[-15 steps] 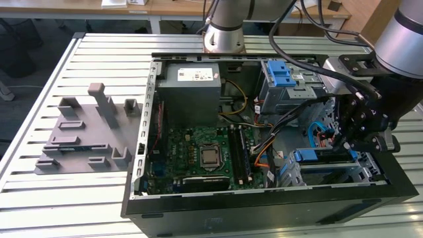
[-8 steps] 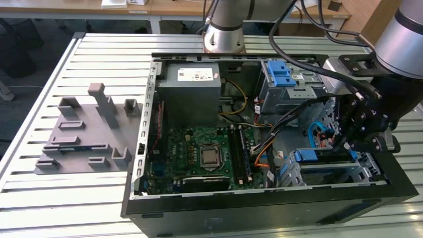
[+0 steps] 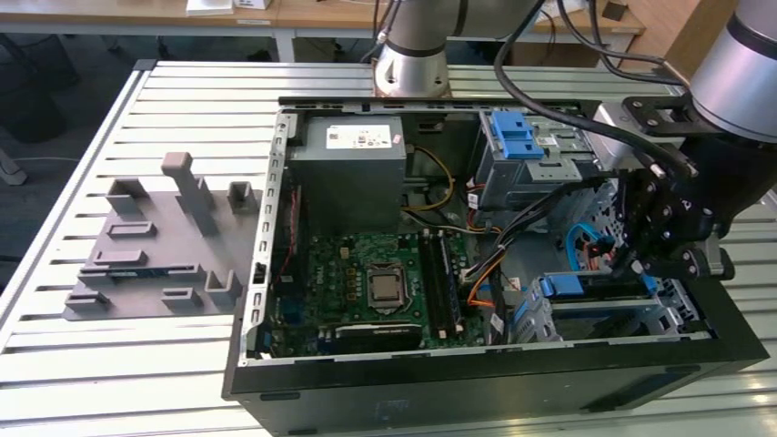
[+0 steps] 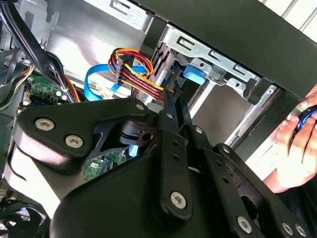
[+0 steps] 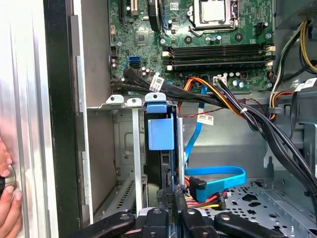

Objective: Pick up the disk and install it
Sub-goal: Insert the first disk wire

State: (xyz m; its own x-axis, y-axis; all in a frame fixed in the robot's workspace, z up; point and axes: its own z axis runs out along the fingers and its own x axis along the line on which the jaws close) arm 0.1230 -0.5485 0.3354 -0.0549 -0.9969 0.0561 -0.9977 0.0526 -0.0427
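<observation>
Exterior view: a desk (image 3: 73, 355) of pale metal slats running across the frame carries the setup; even, bright light falls on it with soft reflections. Behind its far edge stands a light wooden table (image 3: 304, 14) with white papers (image 3: 231, 6) on top and white legs. Beneath that table the floor (image 3: 73, 82) is dark. A wooden panel (image 3: 686, 27) rises at the exterior view's right.

The gripper (image 3: 634, 264) is sitting low inside the open computer case (image 3: 486, 382), and a bundle of black cables (image 5: 257, 119) and a blue ribbon cable (image 5: 218, 174) are crowding the space just beside the disk (image 5: 161, 148) standing in its metal bay (image 5: 124, 148). A person's hands are holding a small dark object outside the case.
</observation>
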